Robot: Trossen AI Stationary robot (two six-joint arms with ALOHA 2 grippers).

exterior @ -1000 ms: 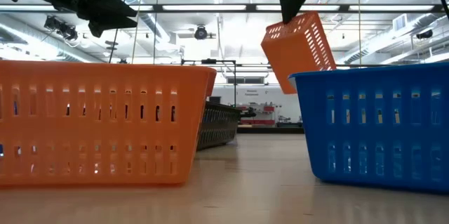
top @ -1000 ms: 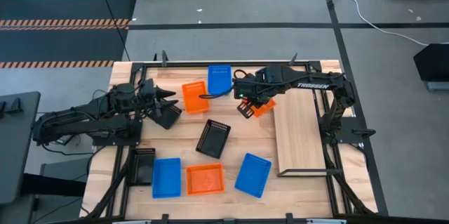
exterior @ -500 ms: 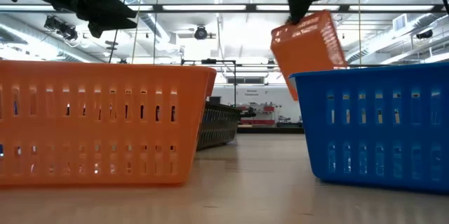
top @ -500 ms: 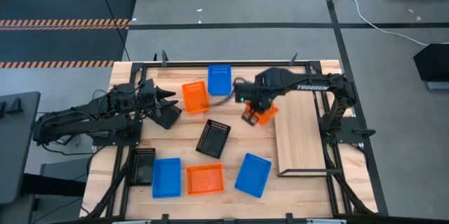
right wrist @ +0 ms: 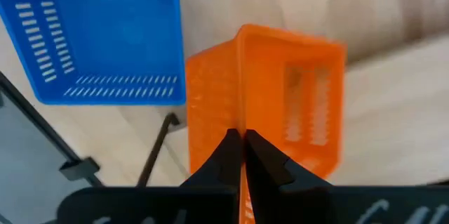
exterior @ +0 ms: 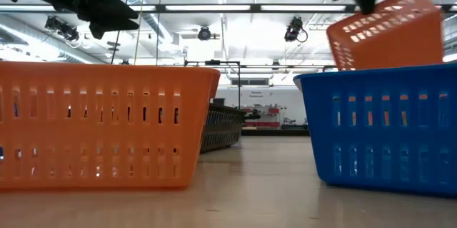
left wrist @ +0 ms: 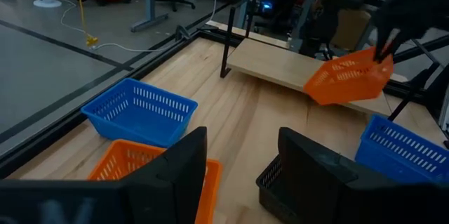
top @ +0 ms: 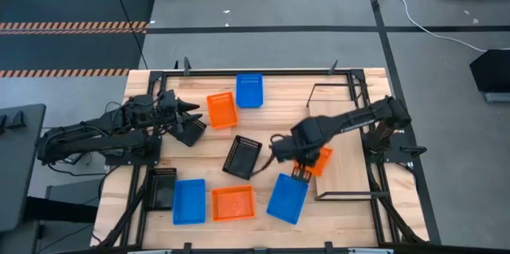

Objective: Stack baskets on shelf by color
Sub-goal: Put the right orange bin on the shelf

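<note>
- We see the right arm has swung away from the far side of the table toward the near end of the shelf; a second ago it hung beside the far blue basket.
- With it came the held orange basket, which now hangs tilted at the shelf's near left edge, above a blue basket lying on the tabletop.
- The right gripper is pinched tight on that orange basket's thin wall, one dark finger each side of the rim.
- The left arm has not shifted; the left gripper hovers with its fingers spread wide and nothing between them, near another orange basket on the far left of the table.
- The shelf is a pale, smooth wooden board in a thin black wire frame, bare on top.
- The tabletop is light planked wood with visible grain.
- The baskets are shallow plastic rectangles with slotted mesh sides and solid floors.
- A black basket sits mid-table; another black one, a blue one and an orange one line the near edge.
</note>
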